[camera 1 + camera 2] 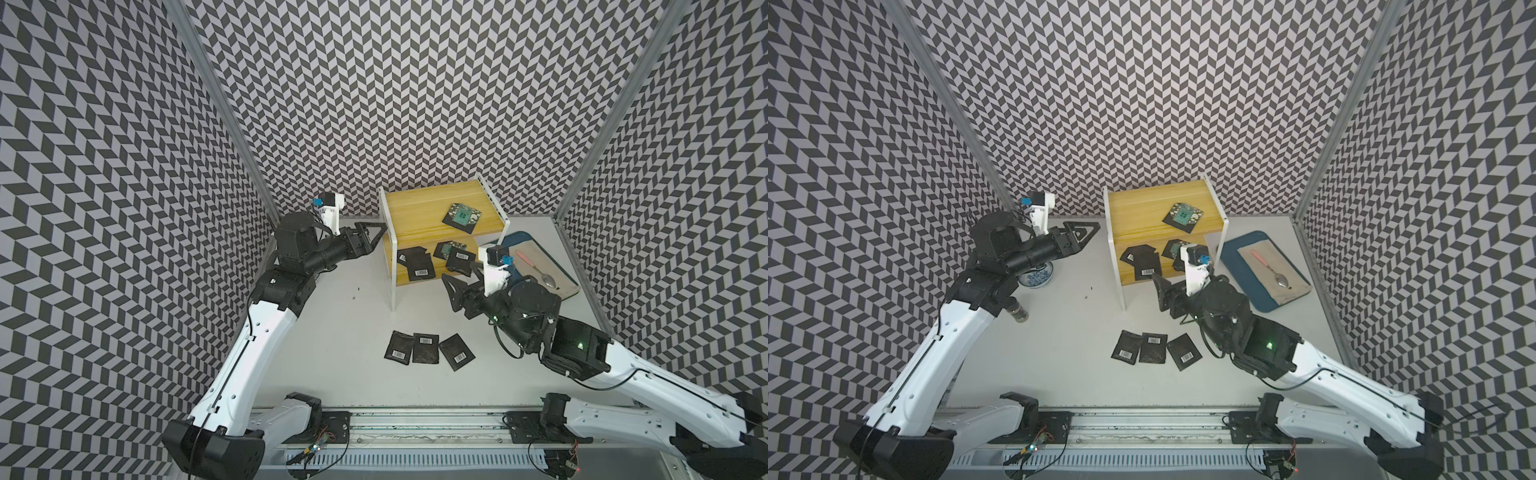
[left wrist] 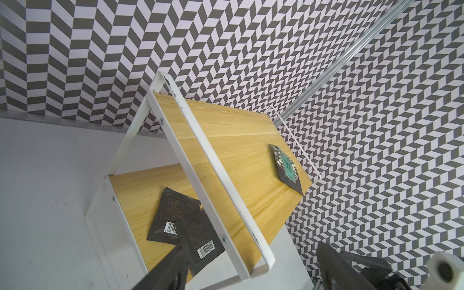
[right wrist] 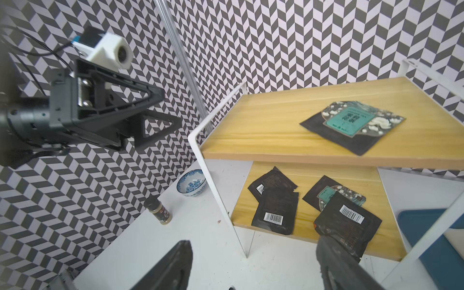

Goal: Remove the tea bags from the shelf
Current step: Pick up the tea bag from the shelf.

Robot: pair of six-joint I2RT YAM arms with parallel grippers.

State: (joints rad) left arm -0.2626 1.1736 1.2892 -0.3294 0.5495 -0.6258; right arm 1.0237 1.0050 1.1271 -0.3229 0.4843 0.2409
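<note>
**Clerk:** Entry one: hands?

**Me:** My right hand (image 3: 253,241): jaws wide apart and empty, at the front of the shelf (image 3: 263,120), well above the lower board. One finger (image 3: 336,261) overlaps the corner of the nearest tea bag (image 3: 347,227). Whether it touches, I cannot tell. My left hand (image 1: 371,236): likewise spread and empty, raised just beside the shelf's left end.

**Clerk:** Stock?

**Me:** Lower board: four tea bags, in two overlapping pairs. Top board: a green-faced tea bag (image 1: 461,216); whether another lies under it, I cannot tell. Table (image 1: 332,332): a row of three (image 1: 426,348), near the shelf's front, already off.

**Clerk:** Handling?

**Me:** By my judgement they are light, thin, limp and slick. Lying flat, they offer little from above. They are best pinched at an edge or a lifted corner, such as the crumpled one at the board's front edge.

**Clerk:** Views?

**Me:** The right wrist view shows all four on the lower board plainly. The left wrist view shows only the left pair (image 2: 173,213). Only the top views show the three on the table. A bowl (image 1: 1038,277) and a jar (image 1: 1017,313) show beside my left arm in a top view.
</note>
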